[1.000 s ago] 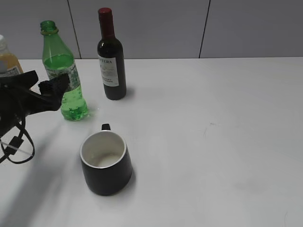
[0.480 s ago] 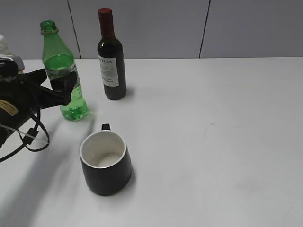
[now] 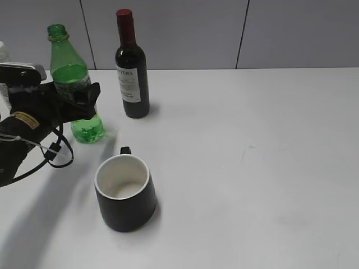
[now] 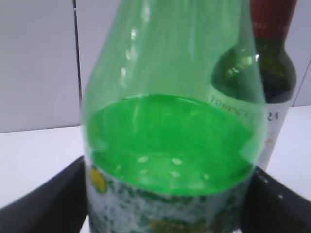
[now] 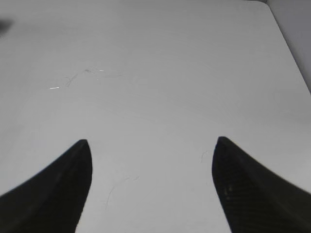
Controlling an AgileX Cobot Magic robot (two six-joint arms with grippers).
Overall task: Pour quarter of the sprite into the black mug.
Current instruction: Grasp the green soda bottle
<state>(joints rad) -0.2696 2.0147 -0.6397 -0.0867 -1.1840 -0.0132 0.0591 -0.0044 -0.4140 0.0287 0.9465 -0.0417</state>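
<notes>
The sprite (image 3: 67, 70), a capless green bottle with a patterned label, stands upright at the back left of the white table (image 3: 252, 140). It fills the left wrist view (image 4: 170, 145). My left gripper (image 3: 72, 94) is open, with one black finger (image 4: 48, 204) on each side of the label, close against the bottle. The black mug (image 3: 126, 193) with its white inside stands empty in front of the bottle, handle to the rear. My right gripper (image 5: 151, 150) is open and empty over bare table and is out of the exterior view.
A dark wine bottle (image 3: 132, 73) stands just right of the sprite and shows behind it in the left wrist view (image 4: 277, 73). The cap of another bottle (image 3: 2, 51) peeks in at the far left edge. A grey wall runs behind the table.
My left gripper has moved to the right from the left of the bottle until its fingers flank the label. The bottle, mug and wine bottle have not moved.
</notes>
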